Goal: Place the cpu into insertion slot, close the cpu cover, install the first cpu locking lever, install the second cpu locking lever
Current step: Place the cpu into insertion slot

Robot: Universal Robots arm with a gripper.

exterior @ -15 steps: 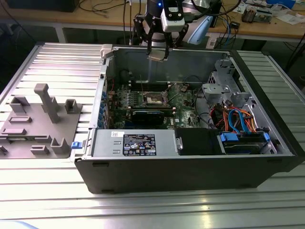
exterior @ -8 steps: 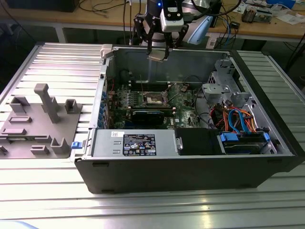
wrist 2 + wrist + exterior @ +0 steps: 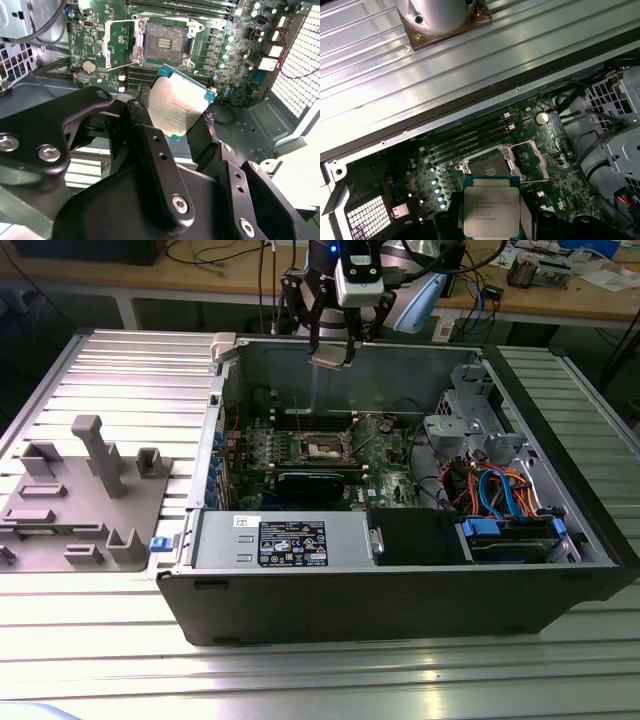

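Observation:
My gripper hangs above the open computer case, near its back wall, shut on the cpu. In both wrist views the cpu shows its silver-grey top, pinched at two opposite edges by the black fingers. The insertion slot lies below on the green board, its dark centre bare. The cpu cover, a thin silvery frame, is swung open beside the slot.
Long black memory slots run beside the socket. A labelled metal box fills the case's front. Drive bays with orange and blue cables sit at the exterior view's right. A grey fixture stands outside at its left.

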